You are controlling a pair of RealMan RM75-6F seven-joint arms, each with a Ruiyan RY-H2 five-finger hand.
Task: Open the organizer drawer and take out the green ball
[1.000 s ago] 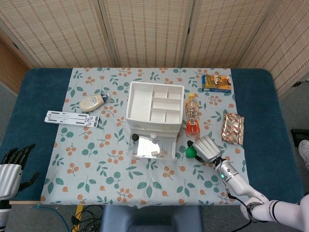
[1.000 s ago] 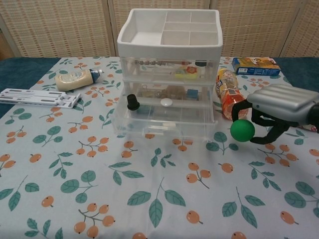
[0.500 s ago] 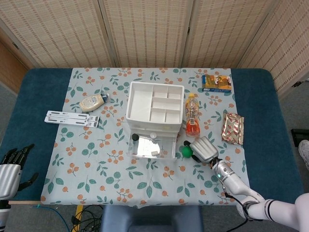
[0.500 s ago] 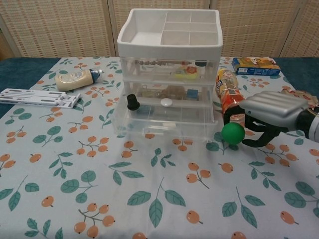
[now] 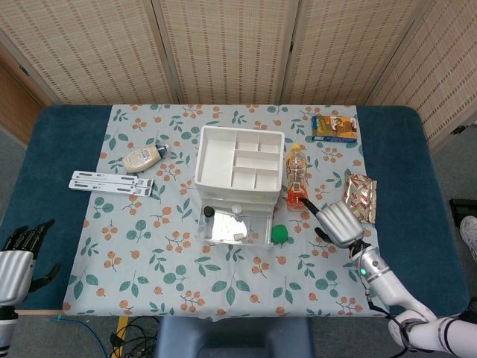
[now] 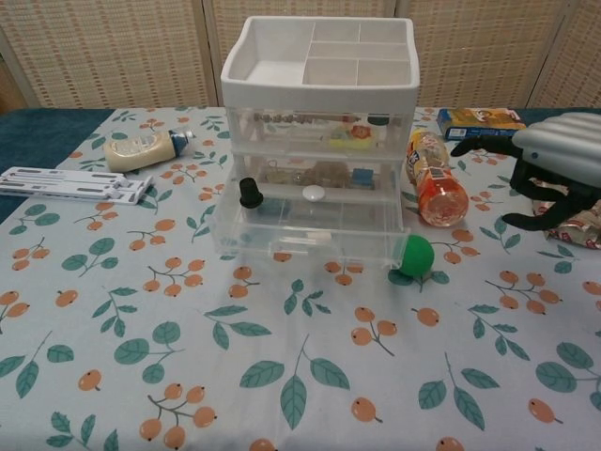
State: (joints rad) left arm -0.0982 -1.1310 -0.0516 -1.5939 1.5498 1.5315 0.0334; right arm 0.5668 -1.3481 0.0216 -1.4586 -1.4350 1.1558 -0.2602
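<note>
Looking from my side of the table, I see my left hand [image 5: 16, 256] idle with fingers apart at the near edge, the green ball [image 6: 416, 256] on the cloth touching the organizer's [image 6: 319, 66] pulled-out bottom drawer [image 6: 300, 240], and my right hand [image 6: 554, 169] released, fingers spread, above the table beside the orange bottle [image 6: 434, 180].

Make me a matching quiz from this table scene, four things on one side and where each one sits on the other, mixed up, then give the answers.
Things
1. green ball
2. orange drink bottle
3. mayonnaise bottle
4. right robot hand

Places
A. lying on the cloth left of the organizer
B. on the cloth by the open bottom drawer's right front corner
C. raised above the table's right side, fingers spread, holding nothing
D. lying beside the organizer's right wall

Pairs: 1-B, 2-D, 3-A, 4-C
</note>
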